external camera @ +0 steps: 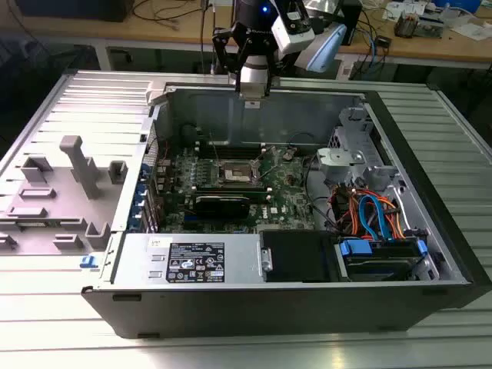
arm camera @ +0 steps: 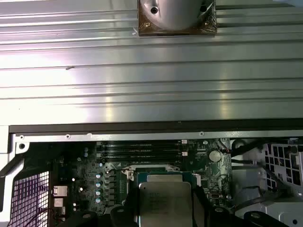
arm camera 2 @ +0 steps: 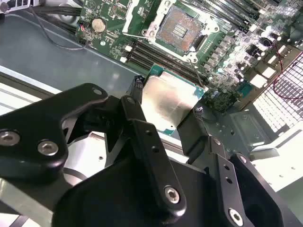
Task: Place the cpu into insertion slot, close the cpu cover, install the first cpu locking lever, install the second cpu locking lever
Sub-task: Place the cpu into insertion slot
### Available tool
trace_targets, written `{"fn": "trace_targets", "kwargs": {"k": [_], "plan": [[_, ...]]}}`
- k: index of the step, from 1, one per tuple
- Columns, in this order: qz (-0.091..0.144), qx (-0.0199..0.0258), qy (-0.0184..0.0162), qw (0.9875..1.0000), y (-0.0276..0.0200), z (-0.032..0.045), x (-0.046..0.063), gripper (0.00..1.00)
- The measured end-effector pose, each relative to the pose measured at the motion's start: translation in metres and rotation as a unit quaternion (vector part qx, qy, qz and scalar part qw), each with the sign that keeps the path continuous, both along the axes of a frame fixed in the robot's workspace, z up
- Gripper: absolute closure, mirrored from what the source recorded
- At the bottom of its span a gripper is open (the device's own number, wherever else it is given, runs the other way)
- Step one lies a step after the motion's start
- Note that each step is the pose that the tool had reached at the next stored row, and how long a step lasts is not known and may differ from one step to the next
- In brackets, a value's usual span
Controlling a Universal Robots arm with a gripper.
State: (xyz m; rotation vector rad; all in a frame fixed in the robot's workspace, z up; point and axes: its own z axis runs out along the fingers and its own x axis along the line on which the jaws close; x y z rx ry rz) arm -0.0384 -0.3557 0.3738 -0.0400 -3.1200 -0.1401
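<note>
Tool closed on the cpu. Its black fingers bear on two opposite edges, and the silvery metal top faces the second wrist view. In the first wrist view the cpu sits between the same dark fingers. The chip is held in the air, clear of the board.

Slot has its dark centre exposed and nothing seated in it. It lies apart from the cpu, with black memory slots between the two. A coin cell sits on the board to one side of the slot.

In the exterior view the tool hangs over the far wall of the case, well apart from the slot. The case lies on its side with the open face up. A labelled power supply runs along the near edge, and orange and blue cables are bundled at the exterior view's right.

The case rests on a ribbed metal bench. A grey panel with moulded fixtures lies at the exterior view's left, touching the case. Behind, a wooden bench carries loose cables and small devices.
</note>
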Motion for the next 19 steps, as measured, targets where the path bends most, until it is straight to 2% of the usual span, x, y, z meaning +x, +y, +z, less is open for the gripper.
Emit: {"fn": "trace_targets", "kwargs": {"k": [7,8,10,19], "plan": [[0.0,0.0002,-0.0001,1.0,-0.0003,-0.0001,-0.0001,0.45],[0.0,0.0003,-0.0001,1.0,-0.0029,-0.0002,-0.0001,0.45],[0.0,0.0002,0.0,1.0,-0.0041,-0.0001,-0.0001,0.45],[0.0,0.0002,0.0,1.0,-0.0042,-0.0001,-0.0001,0.45]]}}
